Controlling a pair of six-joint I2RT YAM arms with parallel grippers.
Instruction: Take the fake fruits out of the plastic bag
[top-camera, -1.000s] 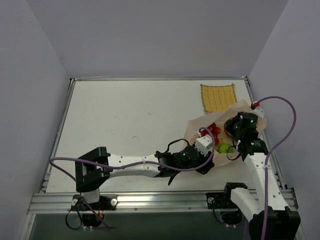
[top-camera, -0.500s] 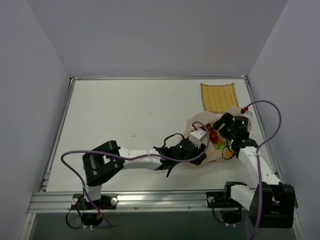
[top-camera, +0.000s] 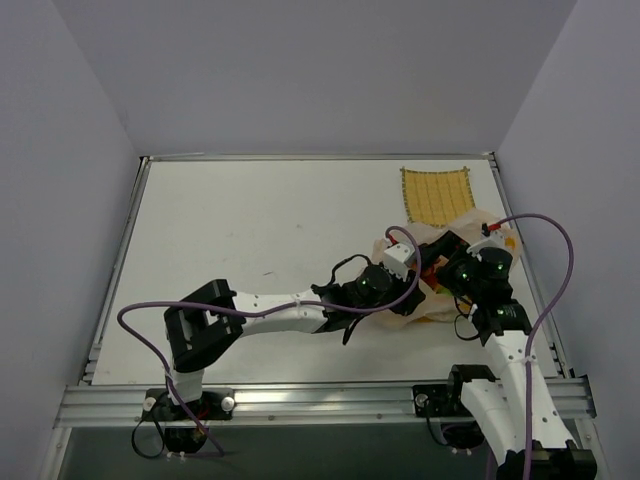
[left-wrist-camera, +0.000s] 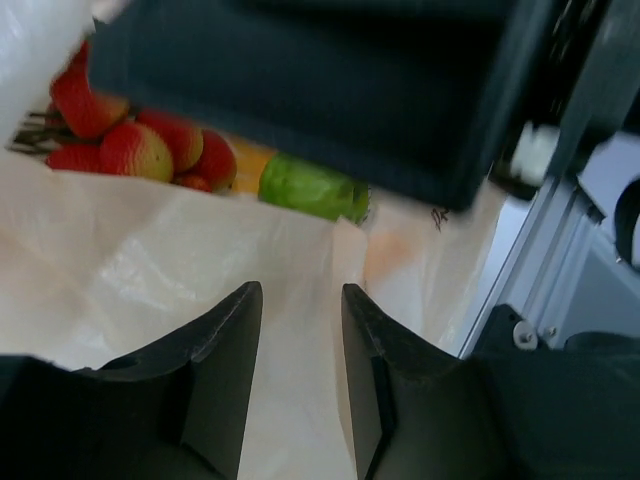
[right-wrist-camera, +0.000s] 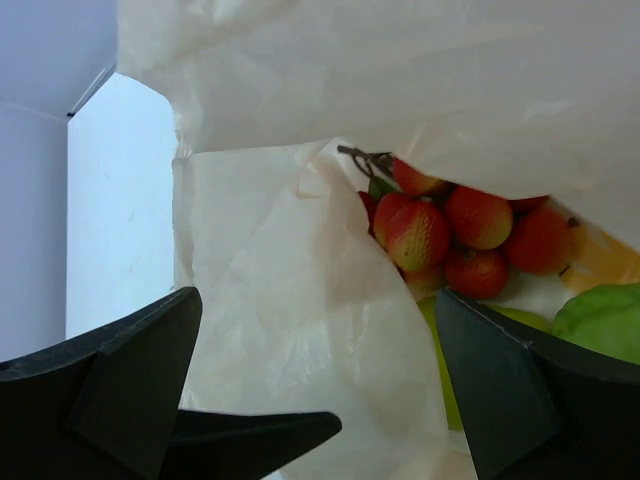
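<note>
The large crinkly translucent peach-beige plastic bag (top-camera: 478, 222) lies at the right of the white worktop (top-camera: 260, 230), just beside the yellow woven square mat (top-camera: 436, 195). In its mouth sit the cluster of glossy red plastic berries (right-wrist-camera: 450, 235), the round yellow-green plastic fruit (right-wrist-camera: 600, 320) and a sliver of orange plastic fruit (left-wrist-camera: 247, 165). The right claw (right-wrist-camera: 318, 320) gapes wide at that mouth, gripping nothing, while the left claw (left-wrist-camera: 300, 300) stands narrow over the bag's film, and I cannot tell whether it pinches it.
</note>
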